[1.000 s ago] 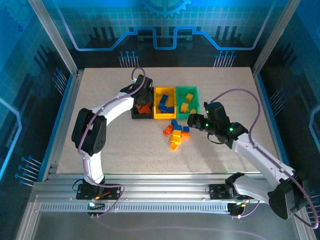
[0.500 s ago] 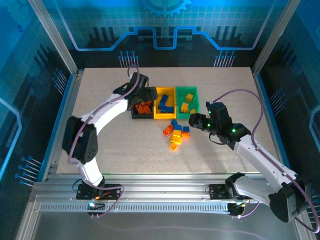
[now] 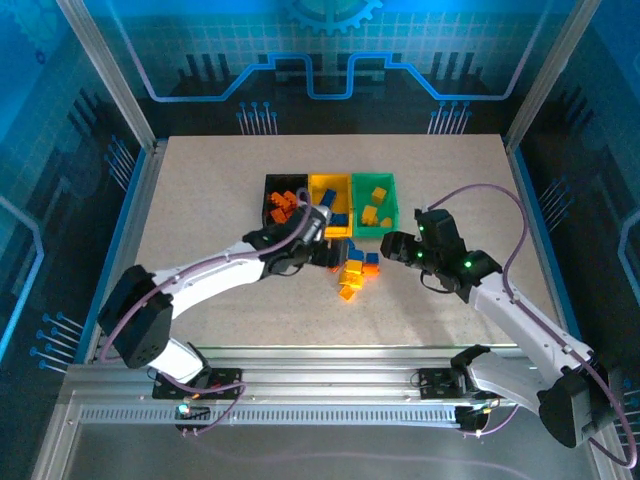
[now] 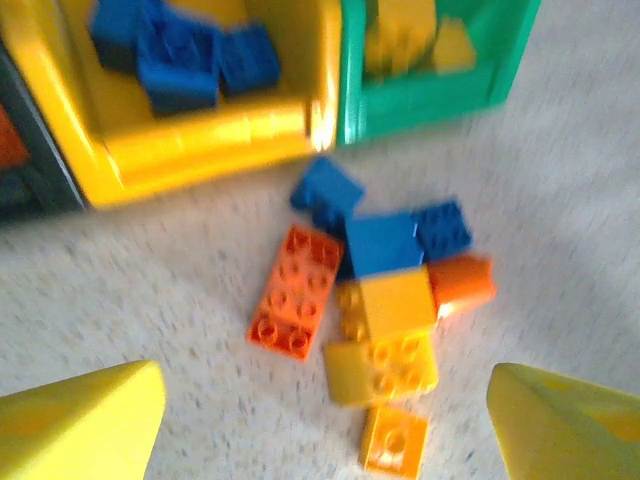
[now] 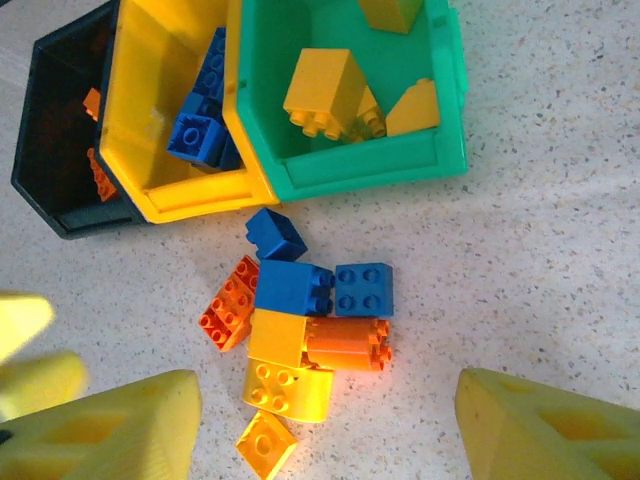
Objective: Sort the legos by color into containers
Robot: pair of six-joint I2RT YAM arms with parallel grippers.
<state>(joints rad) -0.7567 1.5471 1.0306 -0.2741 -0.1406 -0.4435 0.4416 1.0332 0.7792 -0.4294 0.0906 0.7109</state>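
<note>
Pick step: left end effector [image 4: 322,425] and right end effector [image 5: 320,430], both spread wide and empty, face the loose legos [image 5: 300,330] on the counter [image 5: 520,250] at 6 o'clock of the yellow bin [image 5: 190,207]; next, one should descend and close on a single brick.

Loose legos [image 3: 352,270] just beside three lined-up containers [image 3: 330,178]
</note>
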